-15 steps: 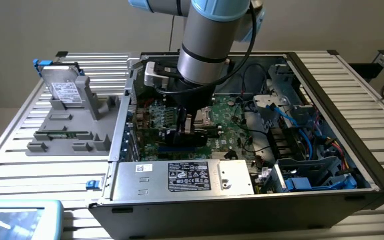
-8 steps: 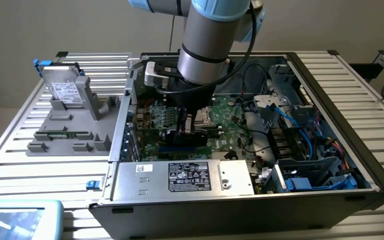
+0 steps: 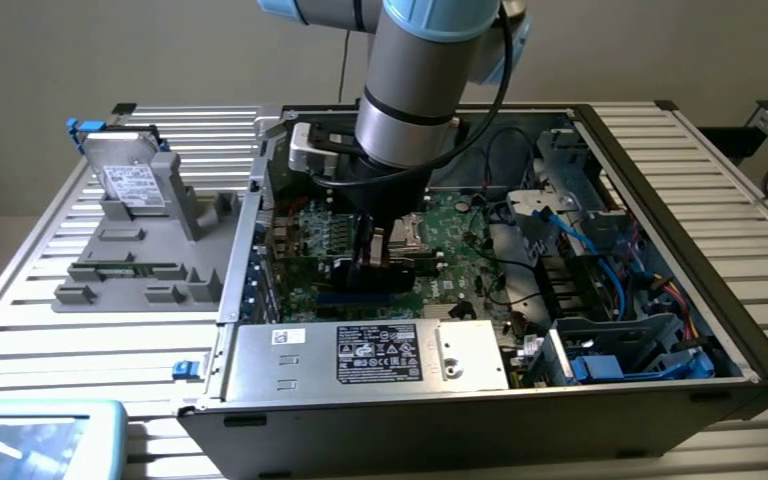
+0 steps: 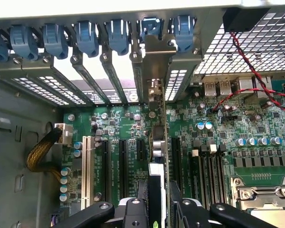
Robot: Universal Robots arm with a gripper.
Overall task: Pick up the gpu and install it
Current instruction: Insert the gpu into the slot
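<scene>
Already the pick-up looks done. Inside the open computer case (image 3: 491,440), above the green motherboard (image 4: 256,123), the gpu (image 4: 157,135) stands on edge, in line with one of the black expansion slots (image 4: 123,156). Its silver bracket (image 4: 157,57) sits at the rear slot openings under the blue clips (image 4: 88,33). The gripper (image 4: 156,211) pinches the card, one of the fingers (image 4: 133,211) on each face. Whether the connector is pressed fully home cannot be told; by my judgement, seating is in hand and the card is not yet let go.
</scene>
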